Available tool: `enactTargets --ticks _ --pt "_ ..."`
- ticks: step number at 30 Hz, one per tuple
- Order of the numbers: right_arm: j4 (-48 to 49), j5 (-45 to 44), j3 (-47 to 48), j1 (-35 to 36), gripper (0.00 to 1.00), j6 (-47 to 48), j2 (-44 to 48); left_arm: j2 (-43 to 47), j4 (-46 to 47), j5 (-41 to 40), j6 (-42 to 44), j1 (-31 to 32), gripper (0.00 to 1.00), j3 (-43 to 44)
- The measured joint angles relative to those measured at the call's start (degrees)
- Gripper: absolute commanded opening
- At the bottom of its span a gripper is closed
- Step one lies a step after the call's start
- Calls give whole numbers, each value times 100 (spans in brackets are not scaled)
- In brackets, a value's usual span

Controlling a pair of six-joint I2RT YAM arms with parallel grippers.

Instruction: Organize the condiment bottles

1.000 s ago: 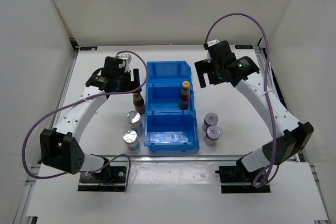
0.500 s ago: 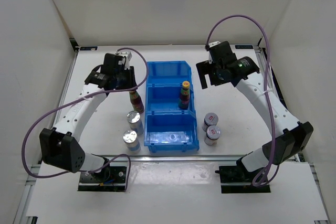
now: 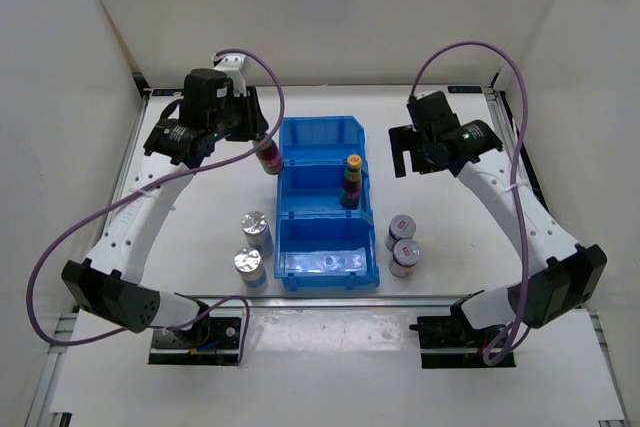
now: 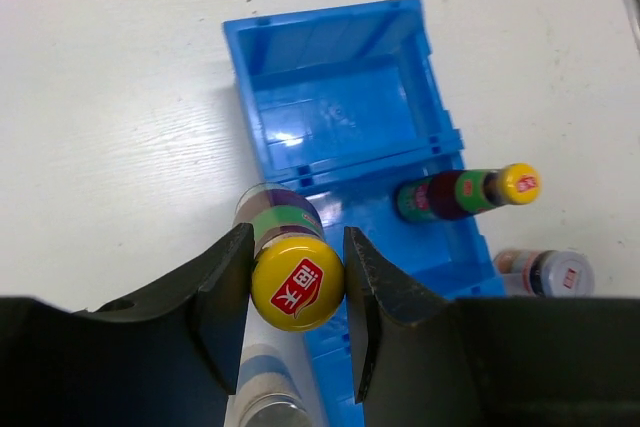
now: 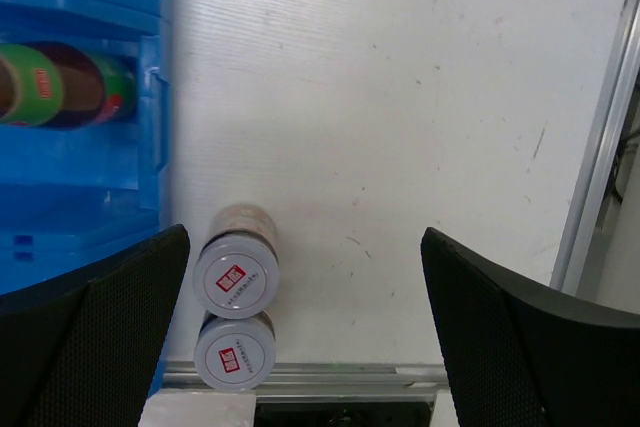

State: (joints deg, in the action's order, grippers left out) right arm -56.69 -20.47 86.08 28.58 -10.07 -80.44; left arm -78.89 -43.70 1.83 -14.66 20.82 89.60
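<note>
Left gripper (image 4: 297,269) clenched on the neck of one slim yellow-capped bottle (image 4: 281,217), carried at the left wall of the blue bin (image 3: 320,123), close to the divider between the far and middle compartments; whether it hangs over the rim or just outside it cannot be told. The second slim bottle (image 3: 351,181) stands upright in the middle compartment against the right wall. Right gripper (image 5: 302,242), jaws spread wide and holding nothing, hovers over the table right of the bin, above the two red-marked shakers (image 5: 236,278), which touch each other, while the two plain silver shakers (image 3: 252,247) stand near the bin's left side.
</note>
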Motion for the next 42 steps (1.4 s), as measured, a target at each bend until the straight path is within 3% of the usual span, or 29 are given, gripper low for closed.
enactTargets --ticks 13,29,33,37,42 --pt "-26 -315 -719 -195 100 -369 308 -352 2 -90 -201 986 11 90" --pt "-17 911 -1740 -260 100 -490 385 -1440 352 -461 -627 1333 12 -365" --pt "28 1263 -1980 -260 100 -496 332 -1482 455 -525 -717 1394 21 -481" --pt "109 1648 -2249 -260 100 -511 299 -1482 568 -601 -774 1419 49 -531" --pt "278 2015 -2350 -260 100 -564 203 -1480 647 -643 -817 1419 68 -560"
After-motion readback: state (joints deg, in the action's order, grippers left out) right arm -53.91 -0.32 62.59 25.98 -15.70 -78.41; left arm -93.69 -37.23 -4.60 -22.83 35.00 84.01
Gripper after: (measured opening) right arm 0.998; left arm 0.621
